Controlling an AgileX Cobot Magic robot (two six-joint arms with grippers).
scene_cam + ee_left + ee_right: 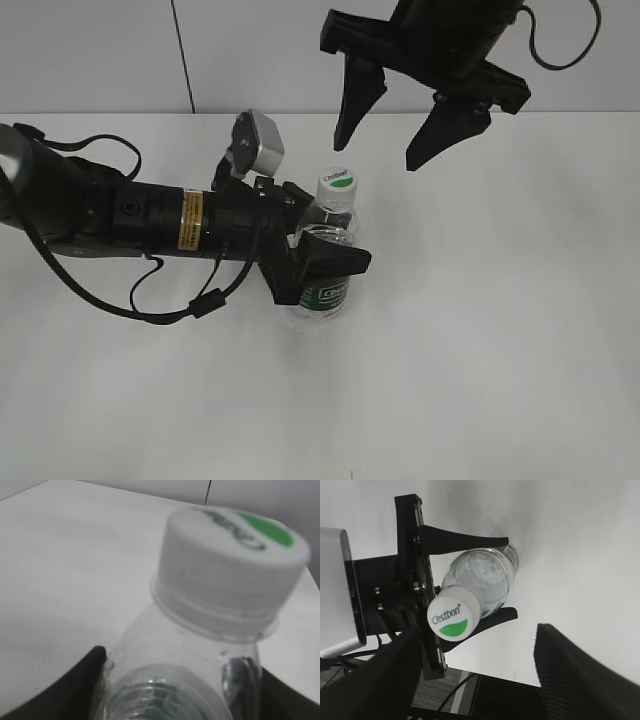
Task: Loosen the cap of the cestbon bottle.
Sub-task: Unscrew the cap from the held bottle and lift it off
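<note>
Two black arms work over a white table: the left gripper reaches in sideways and is clenched on the body of the upright cestbon bottle, which stands near the table's middle. Above it, the right gripper hangs apart from the bottle with fingers spread wide. Smallest, the cap sits on the bottle's neck, touched by neither gripper.

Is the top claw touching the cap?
Apart. The exterior view shows the right claw open above the cap, with table showing between its tips and the cap.
</note>
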